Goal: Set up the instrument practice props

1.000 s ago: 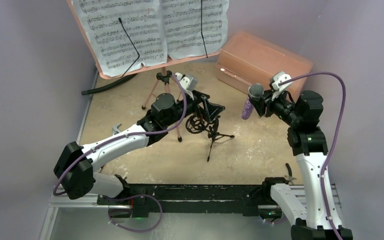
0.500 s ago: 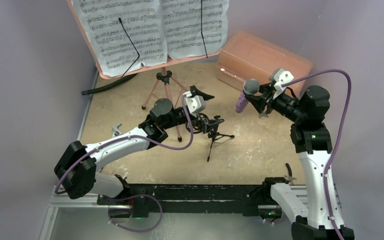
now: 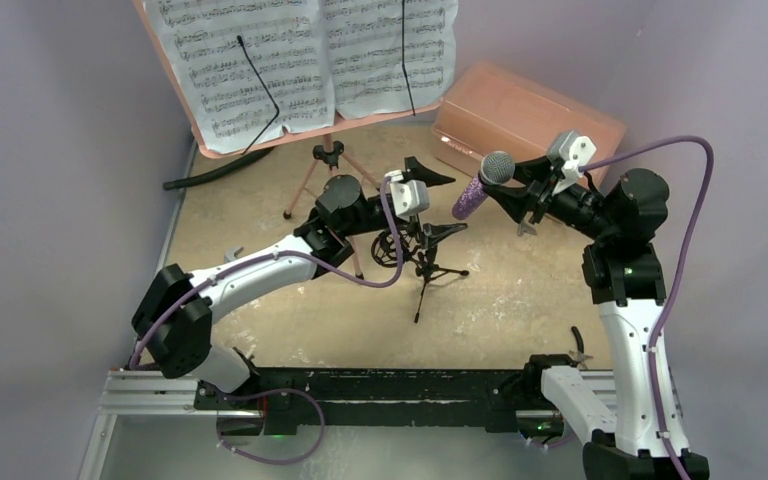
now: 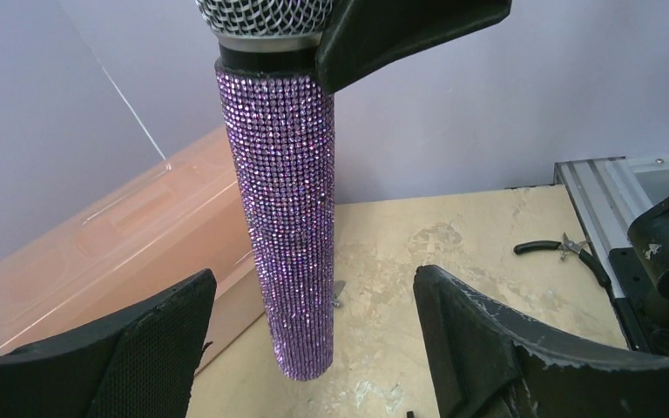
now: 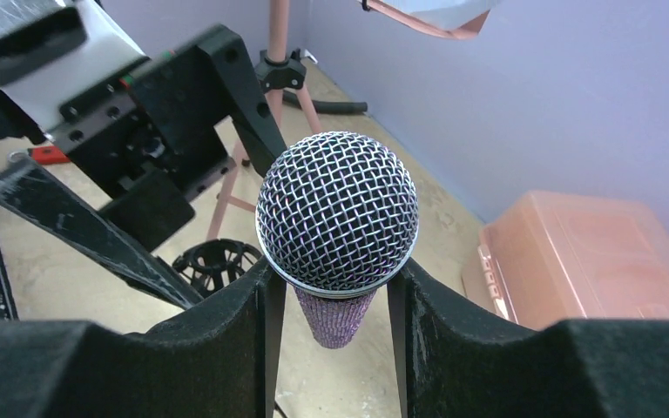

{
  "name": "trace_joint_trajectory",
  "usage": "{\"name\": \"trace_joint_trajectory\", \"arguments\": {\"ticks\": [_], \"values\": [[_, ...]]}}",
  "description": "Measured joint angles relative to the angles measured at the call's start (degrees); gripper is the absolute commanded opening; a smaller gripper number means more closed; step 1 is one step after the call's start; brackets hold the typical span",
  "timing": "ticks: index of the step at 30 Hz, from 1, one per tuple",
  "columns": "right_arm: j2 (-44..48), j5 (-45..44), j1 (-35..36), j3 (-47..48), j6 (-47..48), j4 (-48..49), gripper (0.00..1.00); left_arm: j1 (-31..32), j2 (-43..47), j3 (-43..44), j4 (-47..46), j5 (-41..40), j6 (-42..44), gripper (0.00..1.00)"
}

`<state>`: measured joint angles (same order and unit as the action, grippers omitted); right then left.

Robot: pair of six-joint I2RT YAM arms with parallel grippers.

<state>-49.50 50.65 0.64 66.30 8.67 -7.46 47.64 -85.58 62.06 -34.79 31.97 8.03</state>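
Observation:
The pink music stand (image 3: 303, 190) stands at the back on its tripod legs, with the white sheet-music pages (image 3: 300, 60) on it. My right gripper (image 3: 513, 192) is shut on the purple glitter microphone (image 3: 472, 194) just below its mesh head (image 5: 337, 213) and holds it in the air, body tilted down and left. My left gripper (image 3: 437, 201) is open, its jaws wide on either side of the microphone body (image 4: 286, 218) and apart from it. The small black mic stand (image 3: 425, 265) with its ring mount (image 5: 218, 261) stands below both grippers.
A salmon plastic box (image 3: 525, 120) lies at the back right, close behind the right gripper. A red-handled wrench (image 3: 232, 260) lies by the left arm. Black pliers (image 4: 566, 251) lie near the right arm's base. A black hose (image 3: 210, 175) runs along the left wall.
My left gripper has risen from the mic stand and moved right to straddle the microphone. My right gripper has carried the microphone left and tilted it more.

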Motion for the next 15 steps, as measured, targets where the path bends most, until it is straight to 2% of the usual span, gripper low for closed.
{"name": "trace_joint_trajectory", "arguments": {"ticks": [2,10,15], "values": [[-0.02,0.52,-0.02,0.0,-1.14,0.94,0.0,0.0,-1.22,0.79,-0.48,0.48,-1.01,0.73],[-0.55,2.91,-0.02,-0.02,-5.22,4.72,0.0,0.55,-6.01,5.95,-1.57,2.32,-3.91,0.68],[-1.11,3.48,-0.02,-0.04,-6.56,5.4,0.0,1.92,-7.69,9.2,-1.46,1.97,-4.31,0.6]]}}
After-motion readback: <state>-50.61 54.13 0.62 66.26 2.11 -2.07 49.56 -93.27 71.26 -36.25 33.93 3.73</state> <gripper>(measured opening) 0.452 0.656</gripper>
